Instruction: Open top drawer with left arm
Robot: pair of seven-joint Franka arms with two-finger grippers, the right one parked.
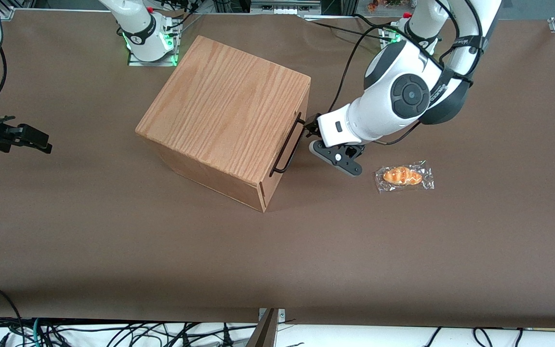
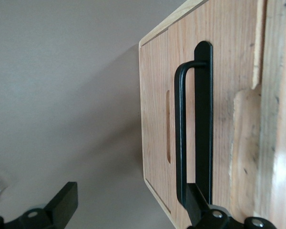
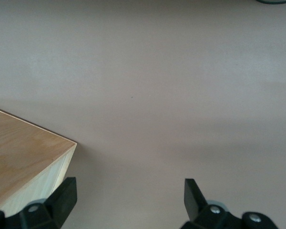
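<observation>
The oak-grain box (image 1: 224, 106) stands mid-table with its front turned toward the working arm's end. The top drawer (image 2: 224, 119) is shut, with its front flush with the casing. Its black wire bar handle (image 1: 287, 147) runs along that front and also shows in the left wrist view (image 2: 180, 133). The white left arm (image 1: 393, 103) reaches down to the box front. Its black gripper (image 1: 310, 131) is open at the handle's end farther from the front camera (image 2: 131, 193). One finger (image 2: 198, 200) touches the bar and the other finger (image 2: 62, 202) stands well away over the table.
A wrapped orange bread roll (image 1: 404, 176) lies on the brown table (image 1: 403, 250) beside the left arm's wrist, nearer the front camera. The box corner shows in the right wrist view (image 3: 24, 157). Arm bases and cables stand along the table edge farthest from the camera.
</observation>
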